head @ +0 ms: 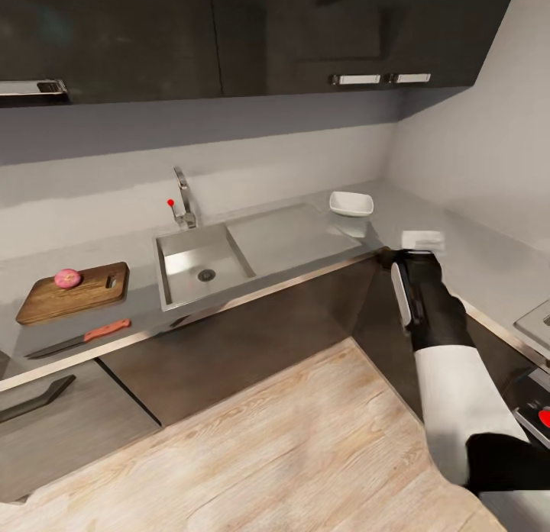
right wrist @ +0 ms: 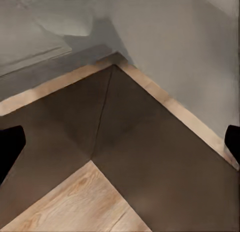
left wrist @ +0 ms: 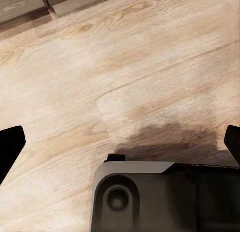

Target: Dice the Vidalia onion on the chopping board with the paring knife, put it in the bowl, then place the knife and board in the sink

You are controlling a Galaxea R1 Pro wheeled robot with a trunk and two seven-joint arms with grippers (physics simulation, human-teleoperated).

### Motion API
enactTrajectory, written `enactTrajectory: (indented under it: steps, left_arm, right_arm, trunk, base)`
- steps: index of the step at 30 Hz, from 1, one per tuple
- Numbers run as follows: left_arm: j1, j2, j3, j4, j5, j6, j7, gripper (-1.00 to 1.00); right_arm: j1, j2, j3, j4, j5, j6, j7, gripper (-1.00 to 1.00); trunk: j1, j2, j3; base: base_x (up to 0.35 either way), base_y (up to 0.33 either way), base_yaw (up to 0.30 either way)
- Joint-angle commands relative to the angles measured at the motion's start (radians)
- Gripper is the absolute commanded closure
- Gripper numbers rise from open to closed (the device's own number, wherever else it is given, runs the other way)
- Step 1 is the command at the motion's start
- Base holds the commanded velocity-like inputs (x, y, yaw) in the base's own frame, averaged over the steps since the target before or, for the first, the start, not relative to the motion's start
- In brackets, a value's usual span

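A: Well, nearest was the pale wood-grain floor point(head: 305, 440), streaky planks running up to the dark matte cabinet fronts point(head: 252, 333).

B: And the arms?

A: The right arm point(head: 439, 349), white sleeve and black wrist, reached toward the counter corner. Its right gripper point(right wrist: 120, 142) showed in the right wrist view as two black fingertips point(right wrist: 10, 147) at the frame's edges, spread wide with nothing between them, above the cabinet corner. The left gripper point(left wrist: 120, 142) pointed at bare floor, its dark fingertips point(left wrist: 10, 147) likewise spread apart and empty, with the robot's grey rounded base point(left wrist: 150, 197) below.

B: Then the counter?

A: The glossy grey countertop point(head: 458, 249) ran from left to right. At its near left edge lay the paring knife point(head: 79, 339), red-orange handle, slim blade pointing left. Just behind it sat the dark brown chopping board point(head: 84, 294), rounded corners, slot handle at its right end, and the small round pinkish Vidalia onion point(head: 67, 278) rested on its left part.

B: Farther on?

A: The rectangular steel sink point(head: 179, 246), round drain, flat drainboard on its right, with a chrome tap point(head: 183, 196) and red knob behind it. Farthest right stood the shallow white squarish bowl point(head: 351, 204) on the countertop.
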Motion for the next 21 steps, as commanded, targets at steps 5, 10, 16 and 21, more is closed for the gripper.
enactTrajectory:
  steps: [5, 10, 16, 21]
  left_arm:
    - [-0.001, 0.000, -0.010, 0.004, 0.004, -0.003, 0.008, -1.00]
    - [-0.001, -0.010, -0.010, 0.012, 0.003, -0.003, 0.008, -1.00]
    - [-0.001, -0.012, -0.010, 0.015, 0.003, -0.001, 0.009, -1.00]
    - [-0.001, -0.013, -0.009, 0.025, 0.004, 0.000, 0.010, -1.00]
  right_arm:
    - [-0.295, -0.024, 0.000, 0.323, 0.048, 0.005, -0.025, -1.00]
    - [-0.476, -0.043, 0.000, 0.501, 0.058, -0.015, -0.032, -1.00]
    - [-0.519, -0.034, 0.001, 0.532, 0.053, -0.020, -0.031, -1.00]
    - [-0.521, -0.019, 0.001, 0.543, 0.047, -0.022, -0.026, -1.00]
  trunk:
    - [0.000, -0.002, -0.002]
    - [0.000, -0.002, -0.002]
    - [0.000, -0.002, -0.002]
    - [0.000, -0.002, -0.002]
  base:
    - [0.000, 0.000, 0.000]
    - [0.005, 0.000, 0.000]
    - [0.216, -0.016, 0.000]
    - [0.304, -0.082, 0.000]
